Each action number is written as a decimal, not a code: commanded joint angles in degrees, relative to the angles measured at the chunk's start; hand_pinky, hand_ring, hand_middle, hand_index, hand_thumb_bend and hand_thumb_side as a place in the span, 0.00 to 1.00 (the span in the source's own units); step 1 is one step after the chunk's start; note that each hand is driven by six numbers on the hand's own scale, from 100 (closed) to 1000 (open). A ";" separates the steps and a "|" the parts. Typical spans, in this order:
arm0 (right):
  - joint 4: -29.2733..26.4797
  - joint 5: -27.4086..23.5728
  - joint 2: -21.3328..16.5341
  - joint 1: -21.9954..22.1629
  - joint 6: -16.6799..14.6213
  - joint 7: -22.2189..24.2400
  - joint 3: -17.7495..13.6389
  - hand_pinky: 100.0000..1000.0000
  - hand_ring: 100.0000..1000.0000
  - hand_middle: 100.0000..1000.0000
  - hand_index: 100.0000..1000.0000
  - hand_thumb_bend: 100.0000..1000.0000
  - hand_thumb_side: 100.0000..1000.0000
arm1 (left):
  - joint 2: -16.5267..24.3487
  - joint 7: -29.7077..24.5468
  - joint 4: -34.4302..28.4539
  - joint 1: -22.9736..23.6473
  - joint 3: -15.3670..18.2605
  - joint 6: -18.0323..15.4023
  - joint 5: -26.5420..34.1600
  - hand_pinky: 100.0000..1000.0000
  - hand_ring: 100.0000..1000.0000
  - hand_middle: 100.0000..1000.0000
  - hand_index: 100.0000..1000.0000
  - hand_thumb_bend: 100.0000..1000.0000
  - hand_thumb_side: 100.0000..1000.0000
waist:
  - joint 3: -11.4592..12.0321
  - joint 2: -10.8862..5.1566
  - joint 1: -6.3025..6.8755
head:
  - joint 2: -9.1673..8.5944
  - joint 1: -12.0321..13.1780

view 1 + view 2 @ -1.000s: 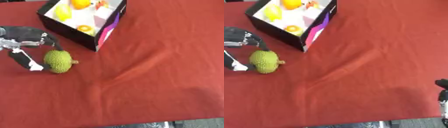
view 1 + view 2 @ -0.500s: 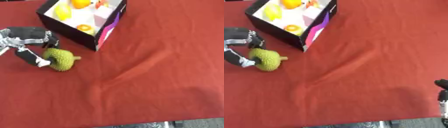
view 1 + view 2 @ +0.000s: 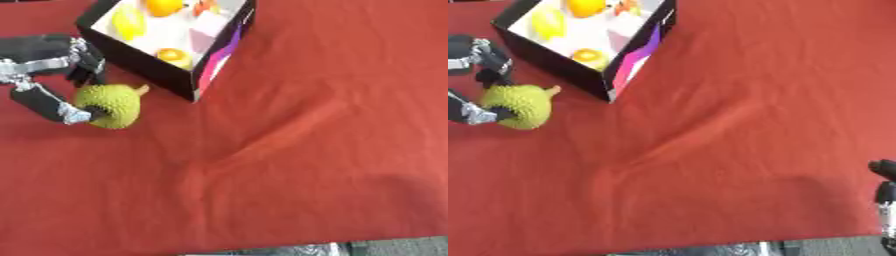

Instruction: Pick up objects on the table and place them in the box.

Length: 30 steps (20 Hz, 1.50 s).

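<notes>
A green spiky fruit with a short stem [image 3: 112, 104] is held just above the red tablecloth just in front of the black box [image 3: 149, 67]. My left hand [image 3: 54, 70] comes in from the left and curls round the fruit, thumb [image 3: 45, 106] on its near left side and fingers on its far side. The box has a white inside and holds several yellow and orange fruits [image 3: 129, 22]. Only the fingertips of my right hand [image 3: 883, 192] show, at the right eye view's lower right edge, far from the fruit.
The red cloth [image 3: 306, 125] covers the whole table and has a raised diagonal fold in the middle. The table's near edge runs along the bottom of the view. The box has a pink and purple panel [image 3: 223, 50] on its right side.
My left hand has closed in on the green fruit and now grips it. The fruit has shifted slightly towards the box. The right hand stays put.
</notes>
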 commanded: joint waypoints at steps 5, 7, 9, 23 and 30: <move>-0.96 -0.42 -2.01 -0.24 -0.73 -0.27 -0.39 1.00 0.81 0.68 0.76 0.00 0.44 | 0.08 4.80 5.79 -10.95 5.61 -0.61 3.00 0.16 0.21 0.34 0.45 0.48 0.00 | -0.79 -1.41 0.59 | -0.55 0.82; -0.96 -0.85 -2.51 -1.01 -0.89 0.01 -0.13 1.00 0.81 0.68 0.76 0.00 0.44 | -4.54 3.77 14.31 -18.22 6.37 -1.28 0.80 0.15 0.23 0.34 0.44 0.49 0.00 | -1.69 -1.05 0.98 | -1.19 1.76; -0.96 -1.32 -2.81 -1.85 -0.98 0.32 0.08 1.00 0.81 0.68 0.76 0.00 0.45 | -9.92 2.70 24.34 -25.07 8.09 -2.94 -3.19 0.16 0.23 0.34 0.45 0.48 0.00 | -2.82 -0.56 1.32 | -1.90 2.75; -0.96 -3.53 -2.65 -5.01 -0.28 1.19 0.04 1.00 0.80 0.68 0.76 0.00 0.46 | -23.49 9.88 48.50 -34.88 21.10 -8.76 -16.90 0.50 0.56 0.60 0.70 0.00 0.26 | -8.95 1.50 3.63 | -5.49 6.88; -0.96 -3.24 -3.56 -2.26 -1.67 0.16 -0.60 1.00 0.81 0.69 0.76 0.00 0.43 | -19.98 0.89 35.30 -32.06 19.18 -4.07 10.17 0.69 0.77 0.76 0.79 0.00 0.54 | -5.80 -0.94 1.94 | -2.34 4.48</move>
